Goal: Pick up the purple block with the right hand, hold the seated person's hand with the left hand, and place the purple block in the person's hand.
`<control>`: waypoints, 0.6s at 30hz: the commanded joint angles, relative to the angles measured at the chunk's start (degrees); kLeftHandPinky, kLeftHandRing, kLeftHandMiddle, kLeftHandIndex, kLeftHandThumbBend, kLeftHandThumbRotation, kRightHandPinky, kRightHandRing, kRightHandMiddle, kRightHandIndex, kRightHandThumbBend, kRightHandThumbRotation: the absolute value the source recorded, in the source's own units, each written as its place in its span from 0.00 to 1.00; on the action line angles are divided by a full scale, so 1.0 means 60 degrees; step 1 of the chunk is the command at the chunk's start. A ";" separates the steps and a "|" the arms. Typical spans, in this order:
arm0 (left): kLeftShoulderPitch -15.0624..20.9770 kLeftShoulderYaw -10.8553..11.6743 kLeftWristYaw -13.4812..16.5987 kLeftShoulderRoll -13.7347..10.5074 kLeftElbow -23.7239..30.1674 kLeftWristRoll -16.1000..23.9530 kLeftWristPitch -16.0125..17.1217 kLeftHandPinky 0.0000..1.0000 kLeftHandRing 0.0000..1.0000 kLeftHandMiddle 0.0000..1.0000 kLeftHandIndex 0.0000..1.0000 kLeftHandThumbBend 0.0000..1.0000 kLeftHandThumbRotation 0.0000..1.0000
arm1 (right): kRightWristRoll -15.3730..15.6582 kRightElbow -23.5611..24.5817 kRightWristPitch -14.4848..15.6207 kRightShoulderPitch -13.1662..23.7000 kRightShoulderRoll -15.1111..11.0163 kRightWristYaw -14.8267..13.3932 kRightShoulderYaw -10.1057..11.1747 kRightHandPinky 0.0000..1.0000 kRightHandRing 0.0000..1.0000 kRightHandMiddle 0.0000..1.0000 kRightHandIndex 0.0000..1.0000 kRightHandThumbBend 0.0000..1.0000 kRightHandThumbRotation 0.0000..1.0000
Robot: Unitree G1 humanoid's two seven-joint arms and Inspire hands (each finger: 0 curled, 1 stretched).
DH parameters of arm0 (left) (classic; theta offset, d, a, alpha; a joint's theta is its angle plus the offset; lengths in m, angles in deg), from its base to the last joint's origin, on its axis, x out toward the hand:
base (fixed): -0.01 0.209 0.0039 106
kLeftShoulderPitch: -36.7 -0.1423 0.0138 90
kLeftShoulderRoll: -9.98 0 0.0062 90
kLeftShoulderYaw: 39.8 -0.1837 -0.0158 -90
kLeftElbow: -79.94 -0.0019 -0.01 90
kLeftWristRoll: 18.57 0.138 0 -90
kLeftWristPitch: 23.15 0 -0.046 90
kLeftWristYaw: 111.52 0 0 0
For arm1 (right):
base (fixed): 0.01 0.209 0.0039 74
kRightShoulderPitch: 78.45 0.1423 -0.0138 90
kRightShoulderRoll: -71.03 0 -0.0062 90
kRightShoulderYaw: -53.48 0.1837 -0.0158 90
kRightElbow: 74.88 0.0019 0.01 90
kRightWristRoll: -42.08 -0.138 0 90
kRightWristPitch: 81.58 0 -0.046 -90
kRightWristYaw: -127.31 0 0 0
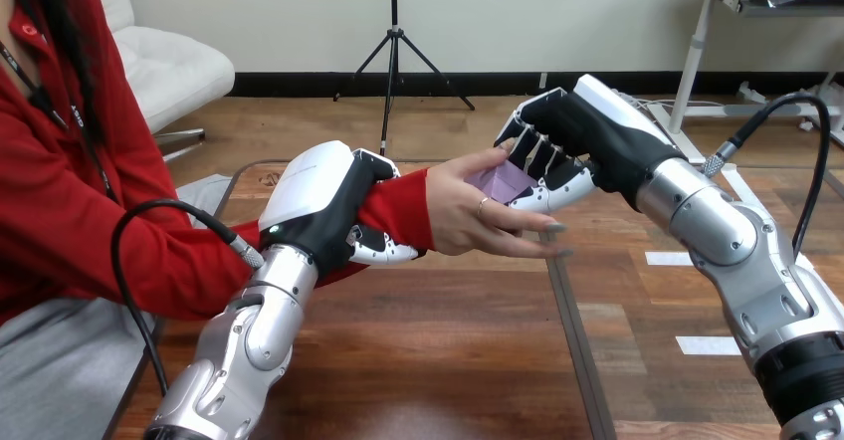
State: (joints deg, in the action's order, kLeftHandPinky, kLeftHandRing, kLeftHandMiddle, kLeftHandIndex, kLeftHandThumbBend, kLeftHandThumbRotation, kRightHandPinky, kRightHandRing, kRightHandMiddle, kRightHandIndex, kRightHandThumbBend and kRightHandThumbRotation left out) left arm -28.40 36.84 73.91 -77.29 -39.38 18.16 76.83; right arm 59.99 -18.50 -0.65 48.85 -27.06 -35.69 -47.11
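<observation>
Your left hand [318,206]: fingers curled round the person's wrist [403,211]. Your right hand [582,136]: fingers and thumb pinch the purple block [501,182], just under your fingertips, against the person's hand [473,219].

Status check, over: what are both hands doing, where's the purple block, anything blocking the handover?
Left hand clamped round the person's wrist. Right hand pinching purple block at the person's hand, not yet released. Nothing in the way.

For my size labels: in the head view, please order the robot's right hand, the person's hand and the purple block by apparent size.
Largest: right hand.
Then: person's hand, somewhat smaller.
Smallest: purple block, though the fingers hide part of it.
</observation>
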 commanded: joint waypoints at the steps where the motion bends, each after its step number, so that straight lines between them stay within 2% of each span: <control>1: 0.3231 0.0059 0.0982 0.0842 0.0635 -0.0426 0.1206 0.22 0.27 0.35 0.35 0.59 0.00 | -0.0312 0.1753 -0.0157 0.0678 0.0257 -0.0006 0.0221 0.33 0.39 0.44 0.45 0.75 0.00; 13: 0.3068 0.0060 0.0937 0.0749 0.0561 -0.0467 0.1287 0.22 0.27 0.35 0.35 0.58 0.00 | -0.0374 0.1891 -0.0031 0.0564 0.0185 0.0069 0.0294 0.33 0.39 0.44 0.44 0.75 0.00; 18: 0.2954 0.0085 0.0756 0.0697 0.0624 -0.0541 0.1197 0.22 0.28 0.36 0.36 0.60 0.00 | -0.0336 0.2010 0.0147 0.0497 0.0125 0.0108 0.0306 0.34 0.40 0.44 0.45 0.76 0.00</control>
State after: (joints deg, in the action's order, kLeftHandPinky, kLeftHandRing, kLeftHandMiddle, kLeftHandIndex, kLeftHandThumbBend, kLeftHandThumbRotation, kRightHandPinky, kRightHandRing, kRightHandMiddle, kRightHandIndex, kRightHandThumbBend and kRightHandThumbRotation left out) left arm -28.04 36.73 73.91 -77.25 -39.70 18.13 76.85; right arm 59.98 -16.82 -0.39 48.62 -27.12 -35.57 -47.04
